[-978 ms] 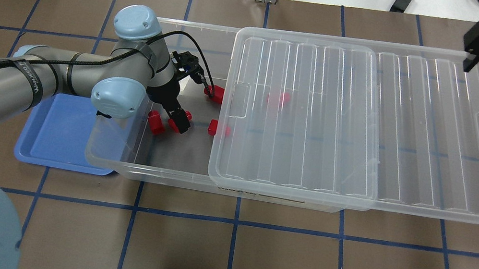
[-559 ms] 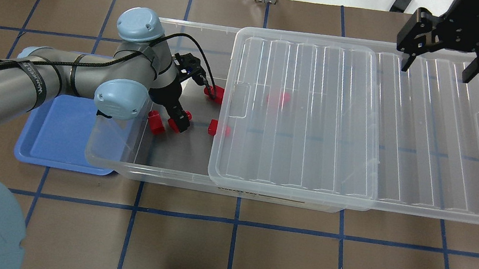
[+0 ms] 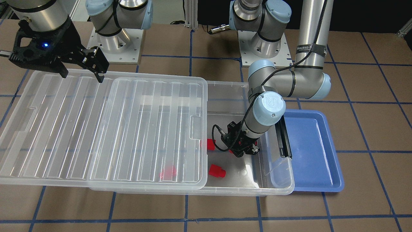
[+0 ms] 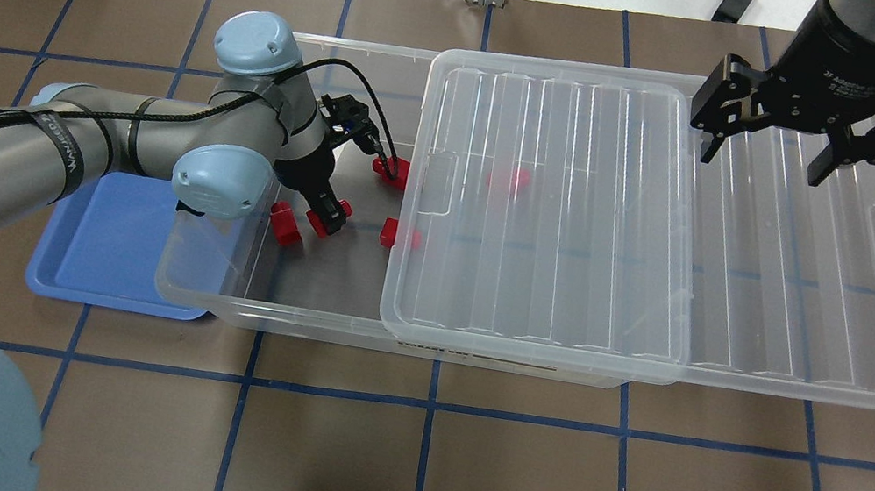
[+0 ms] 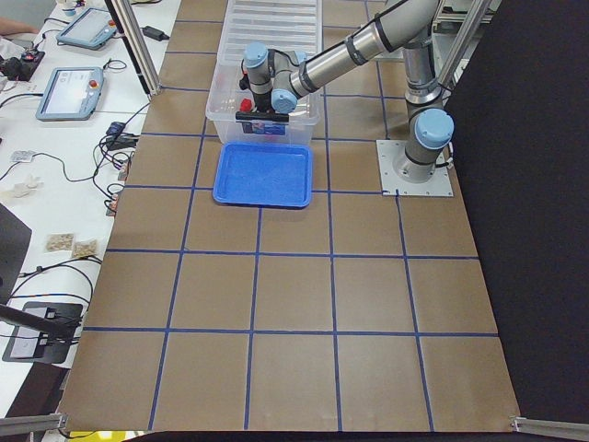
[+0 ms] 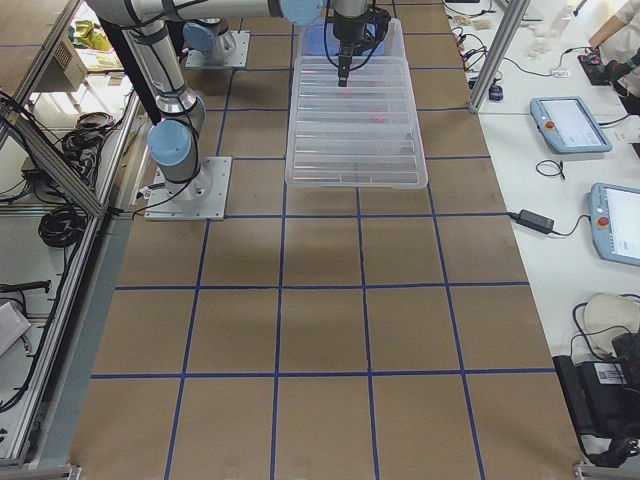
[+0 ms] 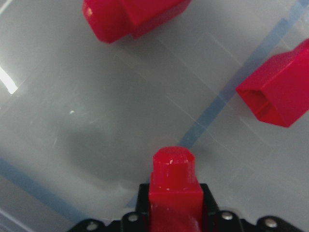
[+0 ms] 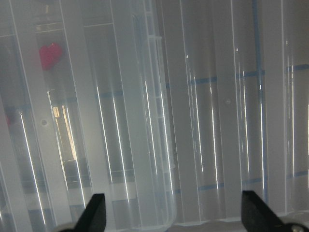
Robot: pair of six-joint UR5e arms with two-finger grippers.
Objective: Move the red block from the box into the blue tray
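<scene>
Left fingers [image 7: 206, 200] tight on red block [image 7: 174, 193], mostly cut off below; right fingers [image 8: 94, 215] wide apart, empty, above ribbed lid [image 4: 558, 212].

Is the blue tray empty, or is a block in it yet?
Empty: the blue tray shows only bare floor in the left side view, nothing on it.

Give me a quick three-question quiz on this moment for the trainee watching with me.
1. Multiple choice: the left gripper is shut on A) a bottle, B) a red block, C) nothing.
2. True or false: the blue tray already holds a block.
3. Fill in: the right gripper hovers open above the box's slid-aside ____.
Key: 1 B. 2 False. 3 lid.
</scene>
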